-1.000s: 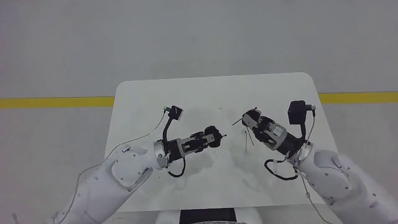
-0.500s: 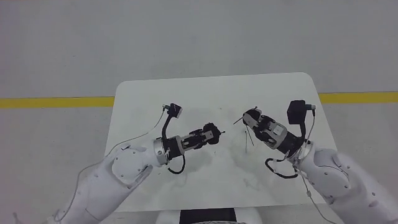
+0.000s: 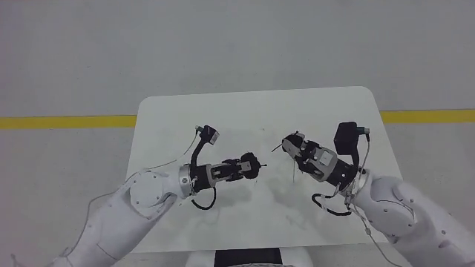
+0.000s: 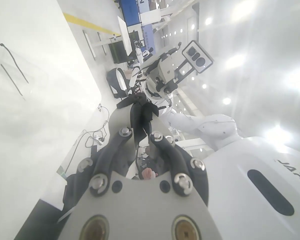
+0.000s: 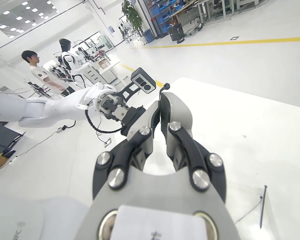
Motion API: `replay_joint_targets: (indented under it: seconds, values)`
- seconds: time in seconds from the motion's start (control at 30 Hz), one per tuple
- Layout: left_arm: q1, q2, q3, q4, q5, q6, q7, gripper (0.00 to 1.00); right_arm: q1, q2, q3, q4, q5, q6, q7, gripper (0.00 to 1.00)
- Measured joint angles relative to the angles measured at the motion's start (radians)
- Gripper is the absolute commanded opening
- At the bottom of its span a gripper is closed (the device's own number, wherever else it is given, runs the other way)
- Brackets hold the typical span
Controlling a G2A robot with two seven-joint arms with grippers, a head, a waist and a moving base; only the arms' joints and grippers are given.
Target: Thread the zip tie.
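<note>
Right tool (image 3: 288,143) edges toward nine o'clock, clamped on a tie (image 5: 166,86); left tool (image 3: 253,166) pinched shut; threading looks unstarted.

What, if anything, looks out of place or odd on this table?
Nothing looks damaged or spilled. A spare tie lies loose on the table near the right gripper, whose jaws are shut on a second tie, its head poking past the tips.
</note>
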Motion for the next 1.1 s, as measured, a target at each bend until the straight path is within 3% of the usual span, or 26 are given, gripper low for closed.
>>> replay_joint_targets:
  seconds: [0.33, 0.6, 0.9, 1.1]
  values:
    - [0.001, 0.002, -0.016, 0.008, -0.036, 0.004, -0.043, 0.0, 0.059, 0.081, -0.099, -0.001, -0.013, 0.0, -0.077, 0.0]
    - [-0.007, -0.001, -0.009, 0.011, -0.033, 0.01, -0.051, 0.0, 0.106, 0.158, -0.206, -0.004, -0.065, 0.0, -0.206, 0.0]
    - [-0.008, -0.001, -0.009, 0.01, -0.028, 0.009, -0.052, 0.0, 0.109, 0.162, -0.211, -0.003, -0.066, 0.0, -0.213, 0.0]
    - [-0.008, -0.001, -0.009, 0.01, -0.028, 0.009, -0.052, 0.0, 0.107, 0.149, -0.208, 0.002, -0.096, 0.0, -0.211, 0.0]
